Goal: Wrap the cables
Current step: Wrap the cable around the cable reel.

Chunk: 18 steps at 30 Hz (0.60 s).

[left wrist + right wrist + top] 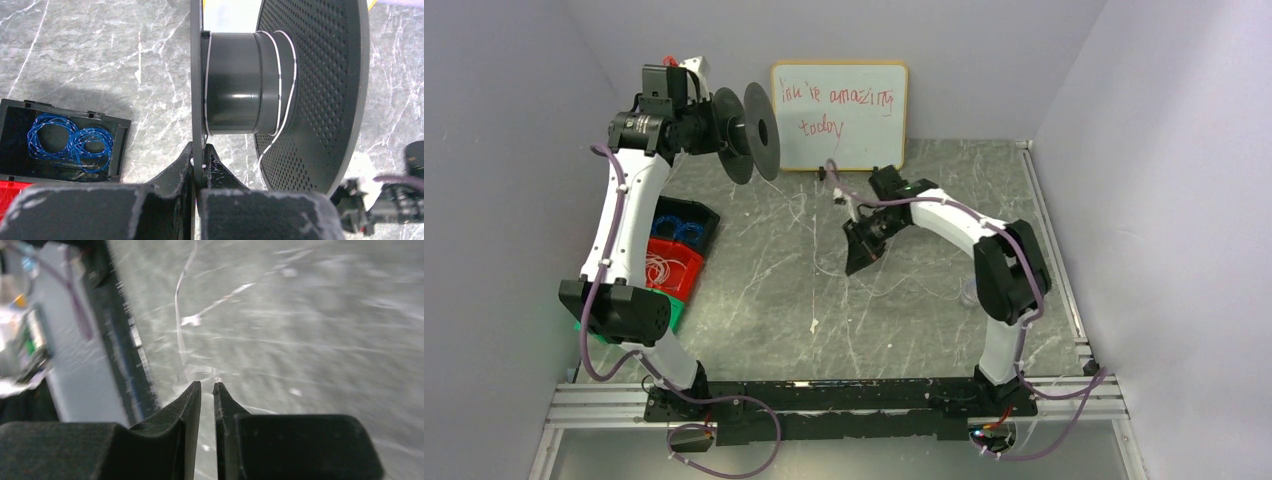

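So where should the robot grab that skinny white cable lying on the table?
Probably the cable stretch just ahead of the right gripper, pinched from straight above, one finger each side. It's thread-thin and lies limp on the table, so coming sideways would likely just push it.

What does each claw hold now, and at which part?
The left claw grips the black spool by the edge of one flange. The right claw is blurred, but it holds nothing.
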Each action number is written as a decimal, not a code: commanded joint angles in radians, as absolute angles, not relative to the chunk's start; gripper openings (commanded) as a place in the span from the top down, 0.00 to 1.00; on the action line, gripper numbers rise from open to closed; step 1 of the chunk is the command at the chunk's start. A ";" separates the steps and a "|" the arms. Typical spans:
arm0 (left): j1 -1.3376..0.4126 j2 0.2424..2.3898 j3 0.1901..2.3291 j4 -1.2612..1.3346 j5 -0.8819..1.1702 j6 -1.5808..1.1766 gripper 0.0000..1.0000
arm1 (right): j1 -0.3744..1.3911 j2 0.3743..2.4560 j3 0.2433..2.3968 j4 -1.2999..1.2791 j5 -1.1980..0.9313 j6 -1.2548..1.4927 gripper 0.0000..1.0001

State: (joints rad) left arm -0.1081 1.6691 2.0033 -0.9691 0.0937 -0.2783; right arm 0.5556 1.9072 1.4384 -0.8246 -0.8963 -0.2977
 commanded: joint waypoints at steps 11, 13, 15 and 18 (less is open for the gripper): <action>-0.214 1.579 1.922 -0.833 0.130 -0.238 0.98 | 0.423 1.616 1.469 -0.513 -0.968 -0.347 0.34; -0.232 1.576 1.907 -0.830 0.128 -0.242 0.98 | 0.452 1.580 1.464 -0.469 -0.997 -0.393 0.31; -0.242 1.577 1.899 -0.831 0.128 -0.249 0.98 | 0.500 1.542 1.444 -0.400 -0.942 -0.407 0.26; -0.248 1.588 1.910 -0.841 0.141 -0.261 0.98 | 0.575 1.528 1.434 -0.353 -0.871 -0.452 0.24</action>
